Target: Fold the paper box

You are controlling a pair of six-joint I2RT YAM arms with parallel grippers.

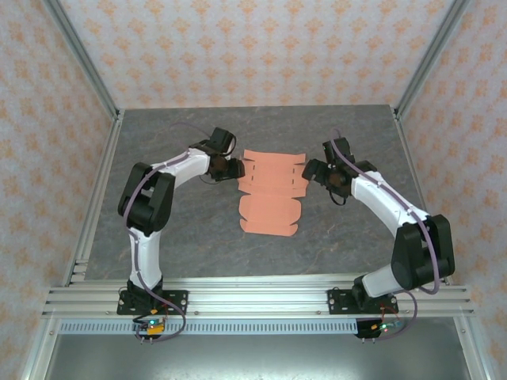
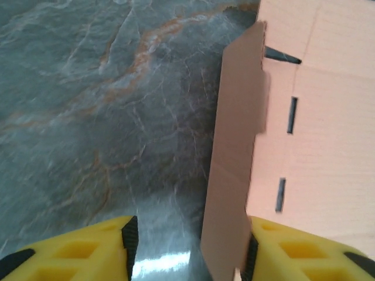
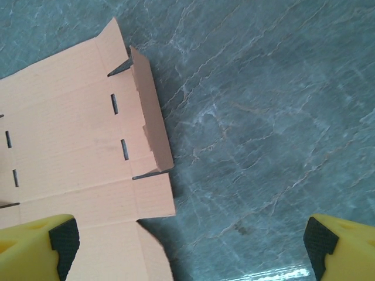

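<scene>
Grey, marble-veined surface (image 1: 182, 245), hemmed by orange-patterned walls (image 1: 238, 47), with a metal rail (image 1: 261, 299) along the near edge.

At left from above: left arm (image 1: 146, 198) bent inward, left claw (image 1: 232, 168) set right at the left edge of the box (image 1: 271, 194). Through the left wrist camera, left claw (image 2: 190, 234) hung released, yellow fingers (image 2: 76, 252) spread apart. Between them stood the left flap (image 2: 234, 146), raised on edge from the box (image 2: 328, 117) and just beside the right finger's dark pad. Could not tell whether touching. Nothing pinched.

Mid-surface: box lay as a salmon-orange die-cut sheet, mostly flat, between both claws, rounded flaps toward the near edge, small slots cut along its side folds.

At right from above: right arm (image 1: 396, 214) bent inward, right claw (image 1: 310, 170) just beside the sheet's right edge. Through the right wrist camera, right claw (image 3: 190, 234) gaped wide, released, left finger (image 3: 41, 246) over the box (image 3: 64, 146), right finger over bare stone. Right flap (image 3: 149, 117) tilted partway up along the fold, touched by neither finger.
</scene>
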